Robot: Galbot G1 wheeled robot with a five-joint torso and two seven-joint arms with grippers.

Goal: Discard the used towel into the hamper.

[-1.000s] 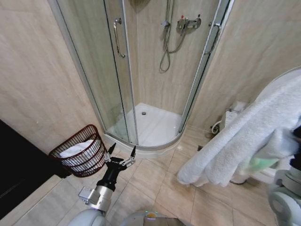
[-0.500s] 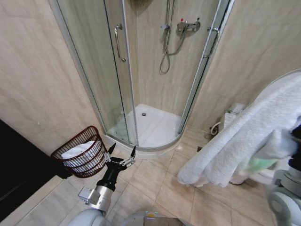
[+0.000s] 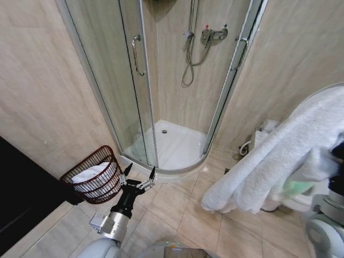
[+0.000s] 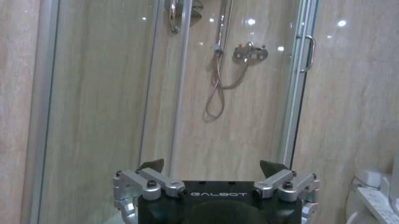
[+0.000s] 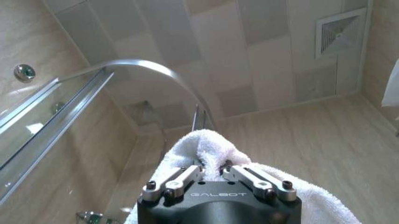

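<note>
Towel [image 3: 279,161]: soft, limp, light; draped in bulk off right side.
Right gripper [image 5: 212,173]: fingers pinched on towel fold; hold adequate.
Left gripper [image 3: 140,173]: spread wide, empty, beside hamper [image 3: 92,180].
Hamper: on floor by shower corner, already held white cloth.

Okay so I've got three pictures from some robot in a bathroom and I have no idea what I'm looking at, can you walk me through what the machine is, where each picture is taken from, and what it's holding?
This is a wheeled robot with two arms, each ending in a two-fingered gripper. The wide picture comes from a camera on its head, looking down at a tiled bathroom floor and a corner shower cubicle. The other two come from cameras on its wrists.

The right gripper is shut on a white towel, which hangs in a big fold on the robot's right side. Its wrist camera looks up past the towel at the ceiling.

The left gripper is open and holds nothing; it sits low in front, pointing toward the shower.

On the floor to the left, by the wall, stands the hamper, a dark red wire basket with something white already inside.
</note>
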